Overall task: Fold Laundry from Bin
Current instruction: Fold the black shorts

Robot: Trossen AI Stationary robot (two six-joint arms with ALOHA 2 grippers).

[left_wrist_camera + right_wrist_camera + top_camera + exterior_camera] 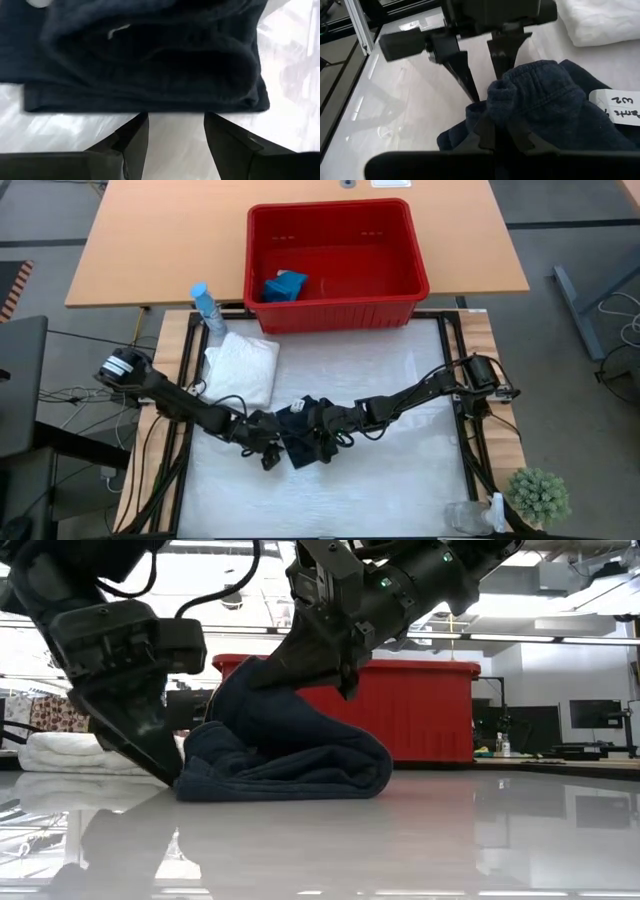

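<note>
Apparently lengthwise toward the red slotted plastic bin (335, 265), one folded dark navy cloth (305, 432) lies; right gripper (496, 131) pinches it, left gripper (175, 132) released beside it.

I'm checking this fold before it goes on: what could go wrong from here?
The right gripper is shut on a raised bunch of the navy garment; lifting may undo the fold. The left gripper, open at the garment's edge with nothing between its fingers, could push the layers askew. The folded white cloth lies close by and might get nudged.
</note>
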